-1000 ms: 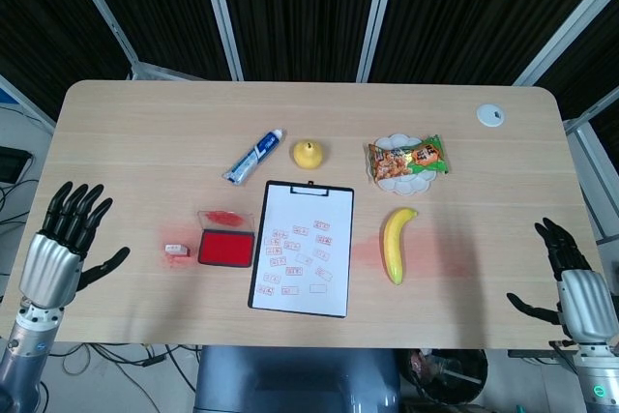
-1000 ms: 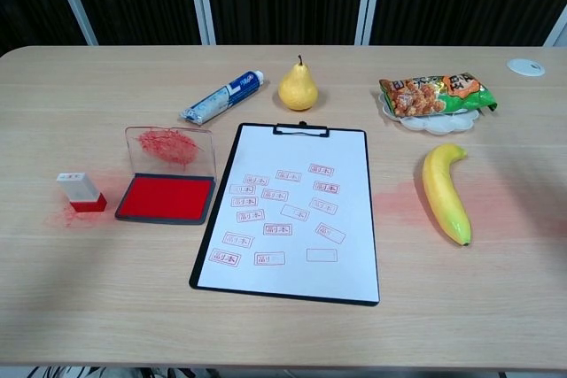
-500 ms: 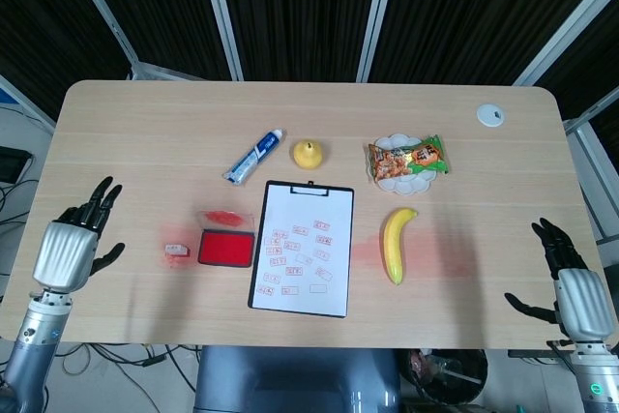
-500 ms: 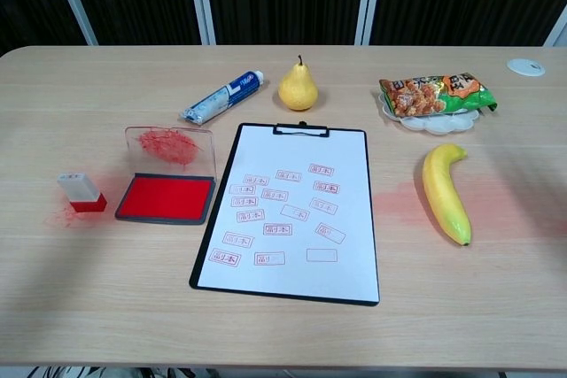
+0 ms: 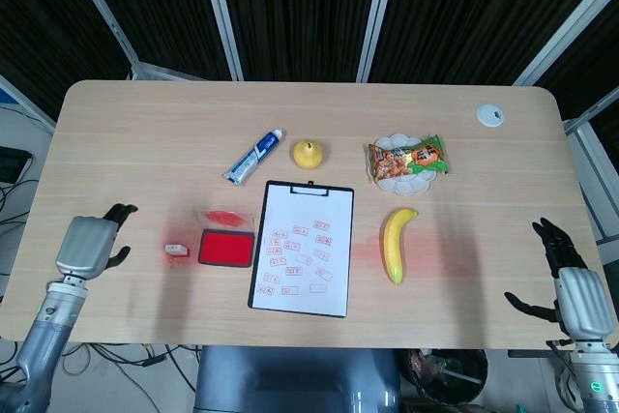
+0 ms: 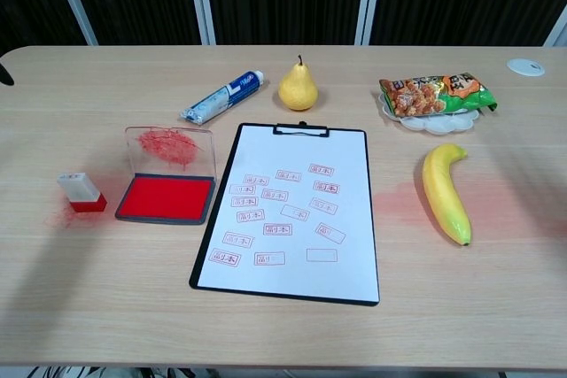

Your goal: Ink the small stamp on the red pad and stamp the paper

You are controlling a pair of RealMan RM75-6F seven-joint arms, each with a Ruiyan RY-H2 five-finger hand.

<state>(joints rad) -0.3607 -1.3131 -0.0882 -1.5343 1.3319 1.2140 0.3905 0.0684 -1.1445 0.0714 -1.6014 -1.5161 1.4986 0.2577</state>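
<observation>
The small stamp (image 5: 175,250) (image 6: 81,192), white with a red base, stands on the table just left of the open red ink pad (image 5: 226,248) (image 6: 166,197). Right of the pad lies a clipboard with white paper (image 5: 303,260) (image 6: 288,210) that bears several red stamp marks. My left hand (image 5: 89,243) hovers over the table's left side, well left of the stamp, holding nothing, with its fingers pointing toward the stamp. At the front right corner my right hand (image 5: 570,289) is empty with fingers spread. In the chest view only a dark tip (image 6: 4,73) shows at the left edge.
A toothpaste tube (image 5: 252,156) and a pear (image 5: 308,154) lie behind the clipboard. A snack bag on a white plate (image 5: 407,162) sits at the back right, a banana (image 5: 396,243) right of the clipboard. Red ink smears stain the wood near the stamp and banana.
My left hand has moved inward over the table toward the stamp and turned from upright to pointing right. The right hand barely shifted. The objects stayed put.
</observation>
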